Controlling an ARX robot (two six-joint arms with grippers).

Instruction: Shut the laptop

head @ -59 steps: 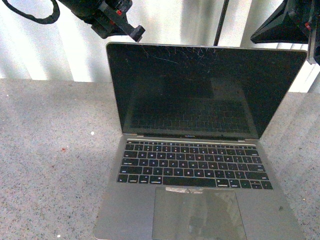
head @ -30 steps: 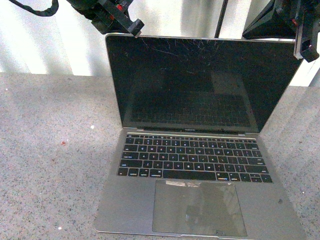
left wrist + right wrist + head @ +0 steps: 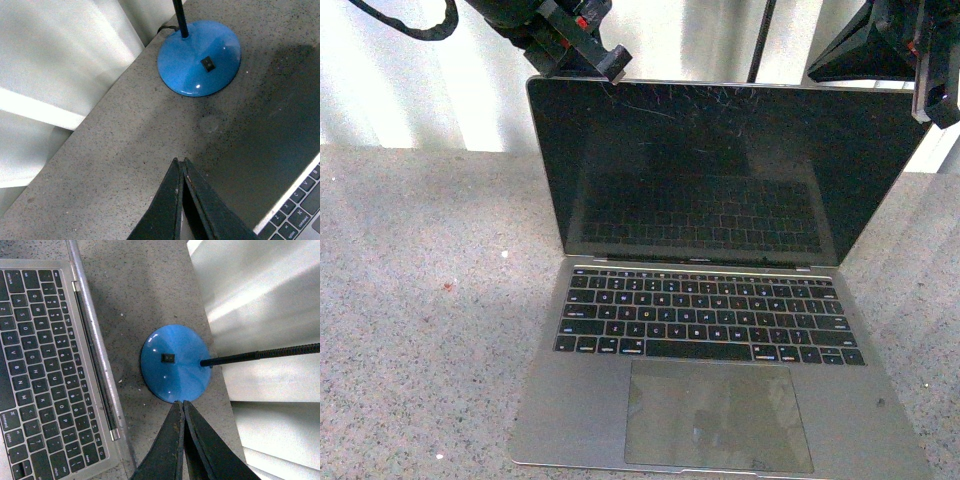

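A grey speckled stone tabletop (image 3: pixel 420 300) runs back to a white ribbed wall (image 3: pixel 420 80). A round blue lamp base (image 3: pixel 199 57) with a black switch and a thin black stem (image 3: pixel 760 40) stands at the far side, behind the laptop (image 3: pixel 710 325).

The laptop sits open at the near centre-right. It is silver-grey with black keys and a large trackpad. Its dark glossy screen stands upright.

The left gripper (image 3: pixel 605 65) is at the screen's top left corner and the right gripper (image 3: pixel 932 100) at its top right. The fingers of each are pressed together on nothing.
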